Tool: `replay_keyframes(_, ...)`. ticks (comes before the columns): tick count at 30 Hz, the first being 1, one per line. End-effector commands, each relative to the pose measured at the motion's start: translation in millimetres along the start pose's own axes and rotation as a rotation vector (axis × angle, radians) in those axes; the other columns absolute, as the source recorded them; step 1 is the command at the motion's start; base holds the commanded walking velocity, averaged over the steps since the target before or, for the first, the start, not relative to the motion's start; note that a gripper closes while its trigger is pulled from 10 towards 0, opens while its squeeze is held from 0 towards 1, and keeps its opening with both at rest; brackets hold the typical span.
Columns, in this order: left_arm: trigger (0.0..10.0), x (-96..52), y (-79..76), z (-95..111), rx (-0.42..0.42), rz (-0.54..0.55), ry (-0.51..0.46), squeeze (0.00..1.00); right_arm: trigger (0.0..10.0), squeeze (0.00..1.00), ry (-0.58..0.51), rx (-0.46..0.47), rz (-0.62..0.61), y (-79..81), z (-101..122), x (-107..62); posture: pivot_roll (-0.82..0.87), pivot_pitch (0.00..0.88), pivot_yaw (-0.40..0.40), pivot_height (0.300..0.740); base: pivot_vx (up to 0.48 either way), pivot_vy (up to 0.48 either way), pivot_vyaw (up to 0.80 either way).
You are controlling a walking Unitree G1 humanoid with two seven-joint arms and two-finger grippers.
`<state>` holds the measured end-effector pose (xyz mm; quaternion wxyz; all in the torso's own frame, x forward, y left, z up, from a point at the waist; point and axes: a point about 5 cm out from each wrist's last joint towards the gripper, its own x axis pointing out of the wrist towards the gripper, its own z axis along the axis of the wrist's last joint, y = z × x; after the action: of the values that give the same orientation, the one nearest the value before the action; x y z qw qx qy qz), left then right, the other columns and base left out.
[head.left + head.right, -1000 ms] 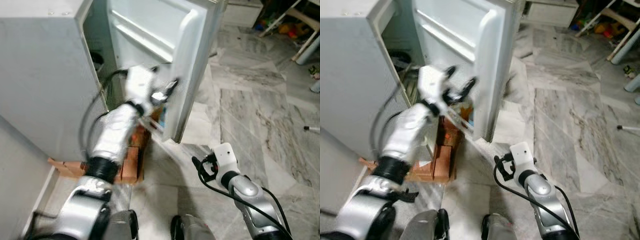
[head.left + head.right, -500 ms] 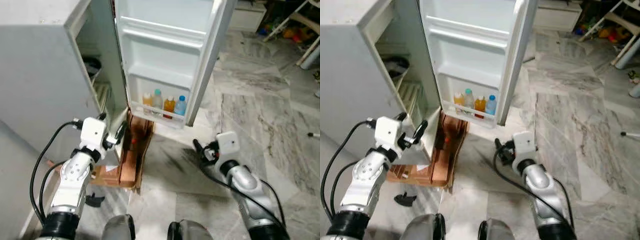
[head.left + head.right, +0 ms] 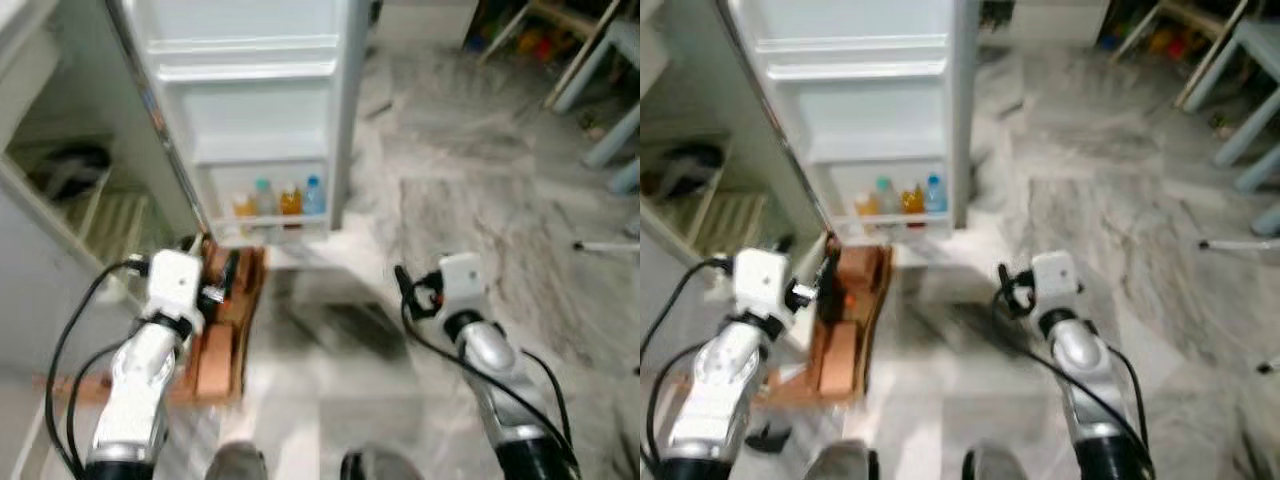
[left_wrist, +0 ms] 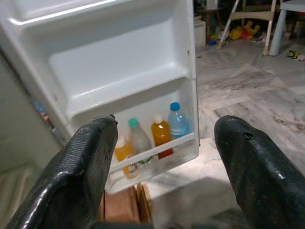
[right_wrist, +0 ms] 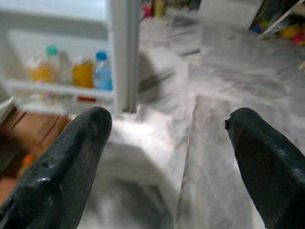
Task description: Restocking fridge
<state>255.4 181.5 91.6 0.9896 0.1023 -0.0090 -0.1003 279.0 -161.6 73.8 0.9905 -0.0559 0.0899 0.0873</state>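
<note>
Fridge door (image 3: pixel 250 110) stands swung wide before the robot, so its shelves lie within reach — four bottles (image 4: pixel 152 136) sit upright behind the bottom rail. Left gripper (image 4: pixel 162 181) and right gripper (image 5: pixel 167 157) hover low, jaws spread wide and empty, likely awaiting stock.

Glossy white plastic lines the fridge door (image 4: pixel 119 67); its bottles (image 4: pixel 162 133) are clear plastic. The floor (image 3: pixel 480 200) is polished veined marble.
</note>
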Motion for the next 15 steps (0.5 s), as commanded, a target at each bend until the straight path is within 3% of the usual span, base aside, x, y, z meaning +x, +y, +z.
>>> replay_keyframes(1,10.0,-5.2,4.7,-7,0.013,0.028,0.038,0.00,10.0,0.00,-0.003,-0.003,0.024,8.1,0,1.2,0.11,0.118,-0.019,0.740,0.454,0.000,-0.80)
replay_keyframes(15,10.0,4.1,-15.3,-9,0.001,-0.024,0.049,0.00,10.0,0.00,-0.006,0.034,-0.001,4.7,-2,2.3,0.09,0.090,-0.019,0.740,0.474,0.000,-0.80)
